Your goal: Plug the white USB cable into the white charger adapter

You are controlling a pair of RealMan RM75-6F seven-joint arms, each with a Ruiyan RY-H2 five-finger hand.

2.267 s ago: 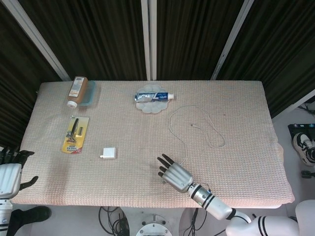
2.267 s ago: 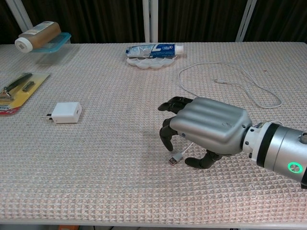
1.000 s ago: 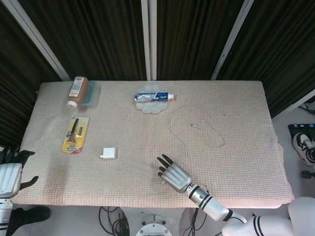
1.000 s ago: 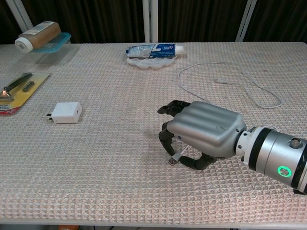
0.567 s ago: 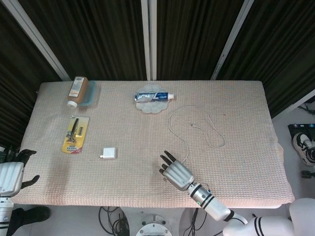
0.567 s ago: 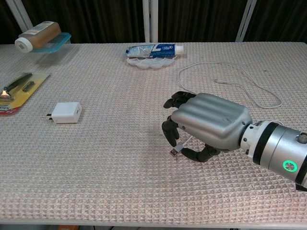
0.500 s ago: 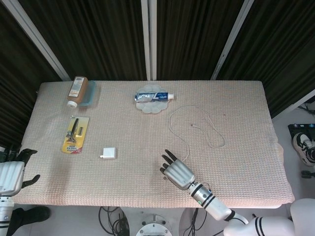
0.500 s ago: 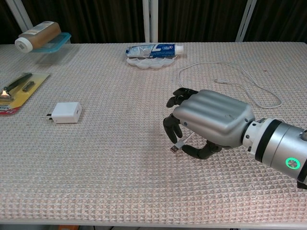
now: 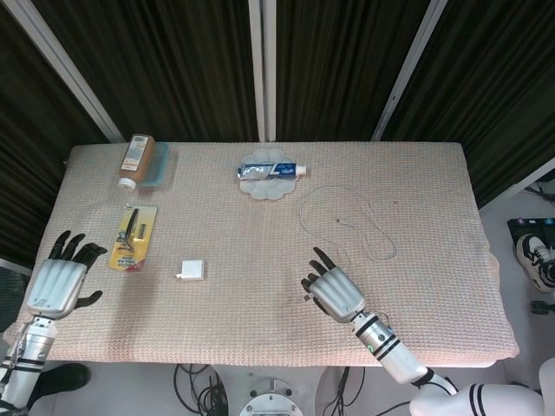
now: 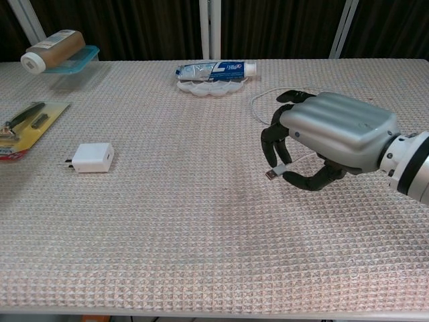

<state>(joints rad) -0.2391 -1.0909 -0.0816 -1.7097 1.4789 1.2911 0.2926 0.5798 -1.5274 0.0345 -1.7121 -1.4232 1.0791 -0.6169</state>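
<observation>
The white charger adapter [image 9: 192,269] [image 10: 92,157] lies flat on the table's left half, prongs pointing left. My right hand [image 9: 335,293] [image 10: 332,139] pinches the USB plug [image 10: 273,173] of the white cable [image 9: 342,217] and holds it lifted off the mat, right of the table's middle. The cable's loop trails behind the hand toward the back right. My left hand [image 9: 62,279] hovers over the table's left front corner with fingers spread, holding nothing; the chest view does not show it.
A razor in yellow packaging [image 9: 133,236] [image 10: 20,125] lies left of the adapter. A brown bottle on a blue container [image 9: 139,159] [image 10: 53,48] sits at the back left. A toothpaste tube rests on a white dish [image 9: 270,170] [image 10: 213,70] at back centre.
My right hand has lifted the USB plug off the mat and moved right and back. My left hand has come up over the table's left front corner.
</observation>
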